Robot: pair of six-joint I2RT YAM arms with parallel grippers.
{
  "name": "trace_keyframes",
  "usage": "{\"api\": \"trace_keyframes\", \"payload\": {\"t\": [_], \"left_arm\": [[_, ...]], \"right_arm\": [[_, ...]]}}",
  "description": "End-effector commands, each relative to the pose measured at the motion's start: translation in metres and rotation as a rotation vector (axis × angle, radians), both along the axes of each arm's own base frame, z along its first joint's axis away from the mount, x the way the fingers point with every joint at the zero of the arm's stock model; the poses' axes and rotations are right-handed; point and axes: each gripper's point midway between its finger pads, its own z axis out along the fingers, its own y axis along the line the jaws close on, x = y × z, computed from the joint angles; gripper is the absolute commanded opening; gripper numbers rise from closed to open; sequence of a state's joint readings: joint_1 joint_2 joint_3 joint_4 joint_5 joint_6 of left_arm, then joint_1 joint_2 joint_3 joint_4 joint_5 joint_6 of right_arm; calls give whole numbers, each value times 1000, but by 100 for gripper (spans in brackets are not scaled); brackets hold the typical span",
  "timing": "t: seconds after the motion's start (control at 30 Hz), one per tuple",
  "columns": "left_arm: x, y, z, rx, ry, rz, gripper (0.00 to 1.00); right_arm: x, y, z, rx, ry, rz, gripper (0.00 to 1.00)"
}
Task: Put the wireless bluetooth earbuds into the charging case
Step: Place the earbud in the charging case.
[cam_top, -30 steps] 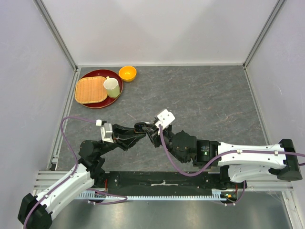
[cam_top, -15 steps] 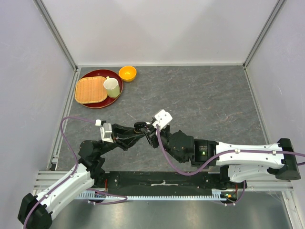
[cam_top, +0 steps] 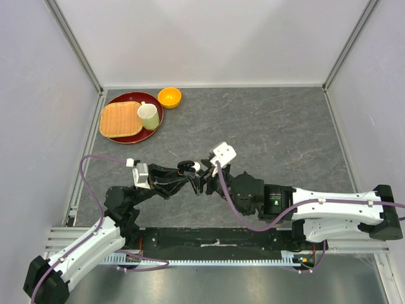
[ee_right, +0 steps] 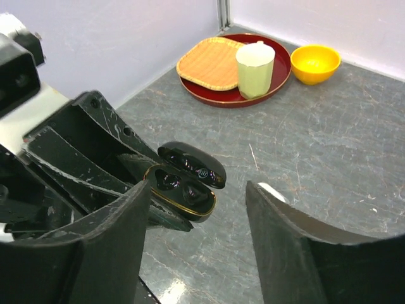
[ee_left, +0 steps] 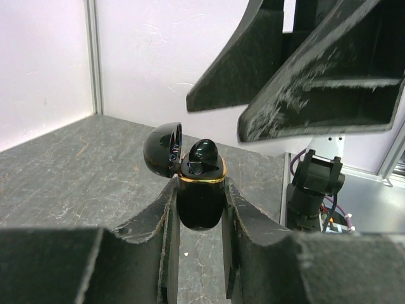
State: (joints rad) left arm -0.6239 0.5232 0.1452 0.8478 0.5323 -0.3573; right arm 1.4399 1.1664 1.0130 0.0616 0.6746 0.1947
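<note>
**Seen from above:** the left claw [cam_top: 190, 172] holds the black charging case [cam_top: 185, 166] above the table [cam_top: 285, 126], with the right claw [cam_top: 202, 182] just beside it.

**Left wrist camera:** that claw is clamped on the case. The lid [ee_left: 163, 149] is open and a black earbud [ee_left: 202, 154] sits in the top.

**Right wrist camera:** the right claw stands apart and empty, and both wells look filled. A white speck [ee_right: 272, 190] on the table cannot be identified.

Closing the lid, and seating any white earbuds, appears to be what remains.
</note>
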Motion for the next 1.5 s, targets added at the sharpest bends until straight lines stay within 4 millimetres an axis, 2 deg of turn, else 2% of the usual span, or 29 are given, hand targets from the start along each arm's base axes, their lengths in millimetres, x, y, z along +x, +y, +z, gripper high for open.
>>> {"api": "trace_keyframes", "payload": {"t": [0.0,0.1,0.23,0.37,0.43,0.47,0.53,0.57,0.6,0.67,0.77,1.0,1.13,1.3,1.4,1.47], "left_arm": [[-2,5,28,-48,-102,25,2],[-2,5,28,-50,-101,26,2],[-1,6,29,-52,-102,29,2],[-2,6,31,-55,-107,27,2],[-3,6,33,-59,-121,29,2],[-3,7,35,-62,-130,32,2],[-2,7,38,-63,-143,38,2],[-3,7,41,-66,-152,39,2],[-3,6,41,-62,-156,37,2],[-3,5,44,-58,-165,30,2],[-4,3,47,-62,-169,16,2],[-1,1,50,-64,-174,17,2],[-2,1,50,-61,-177,11,2],[-3,0,52,-63,-180,6,2],[-4,0,53,-63,-180,2,2],[-4,0,52,-60,-178,-3,2]], "right_arm": [[-1,-17,51,202,13,-22,74],[0,-24,62,262,34,-21,82],[3,-31,70,314,62,-28,84],[11,-40,64,340,119,-72,84],[18,-44,55,331,167,-85,83],[13,-39,49,346,229,-41,83],[19,-39,41,367,292,-29,83],[12,-33,38,396,364,20,83],[16,-34,32,402,394,26,83],[11,-26,27,432,474,70,84],[13,-20,19,433,525,86,85],[-2,7,10,433,651,217,86],[-1,17,1,448,701,237,83],[-1,21,-4,470,727,259,70],[1,20,-6,479,736,251,69],[-1,20,-3,497,734,268,71]]}}
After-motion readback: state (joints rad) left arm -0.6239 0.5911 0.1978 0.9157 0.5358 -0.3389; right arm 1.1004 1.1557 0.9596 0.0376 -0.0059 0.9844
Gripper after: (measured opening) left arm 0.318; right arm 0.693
